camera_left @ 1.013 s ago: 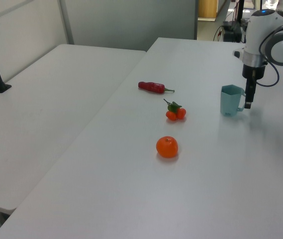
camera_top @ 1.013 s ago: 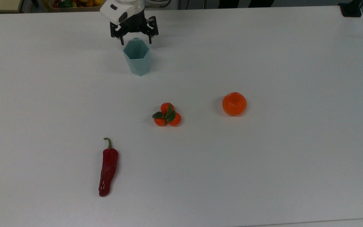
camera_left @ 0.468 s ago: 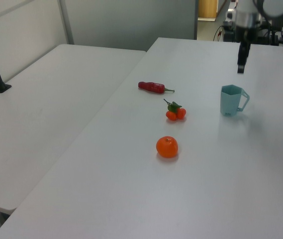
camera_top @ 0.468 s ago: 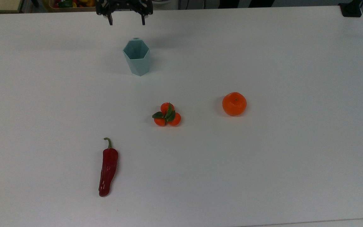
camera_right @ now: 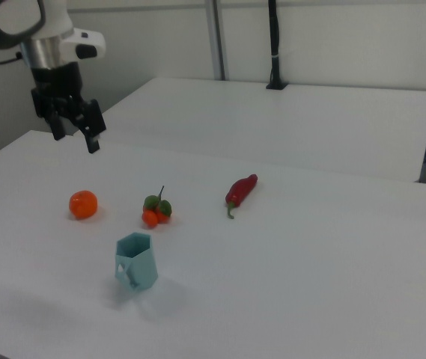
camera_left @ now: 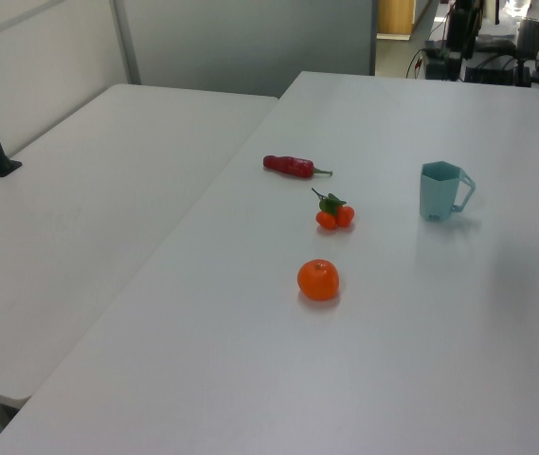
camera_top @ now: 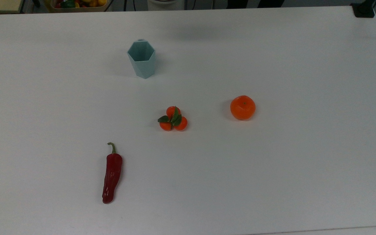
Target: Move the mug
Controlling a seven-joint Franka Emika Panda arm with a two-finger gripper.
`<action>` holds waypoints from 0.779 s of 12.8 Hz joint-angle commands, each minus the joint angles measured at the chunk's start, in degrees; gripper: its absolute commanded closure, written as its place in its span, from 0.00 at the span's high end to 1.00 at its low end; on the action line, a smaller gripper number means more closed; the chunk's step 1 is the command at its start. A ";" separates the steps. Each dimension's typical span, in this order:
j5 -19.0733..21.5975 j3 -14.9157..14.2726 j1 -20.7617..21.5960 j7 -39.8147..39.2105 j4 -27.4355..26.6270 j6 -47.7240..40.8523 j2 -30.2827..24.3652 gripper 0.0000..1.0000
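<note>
The pale teal faceted mug (camera_top: 141, 58) stands upright on the white table (camera_top: 273, 163), towards the far side in the top view. In the left view the mug (camera_left: 440, 191) has its handle pointing to the left view's right. In the right view the mug (camera_right: 136, 262) is near the front edge. My gripper (camera_right: 75, 138) hangs high above the table at the right view's upper left, well away from the mug. It is open and holds nothing.
An orange (camera_top: 242, 107), a cluster of small leafy tangerines (camera_top: 173, 118) and a red chilli pepper (camera_top: 112, 173) lie on the table. A bin of vegetables (camera_top: 77, 4) sits beyond the far edge. A second table (camera_left: 89, 190) adjoins it.
The gripper, open beside the mug's rim a second ago, has risen and pulled back out of the top view. The mug has not moved.
</note>
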 commanded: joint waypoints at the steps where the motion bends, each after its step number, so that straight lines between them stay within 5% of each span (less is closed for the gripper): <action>1: 1.87 1.85 0.24 5.88 5.83 -3.15 3.08 1.00; 10: -0.76 0.71 0.94 -7.29 5.12 5.73 4.14 1.00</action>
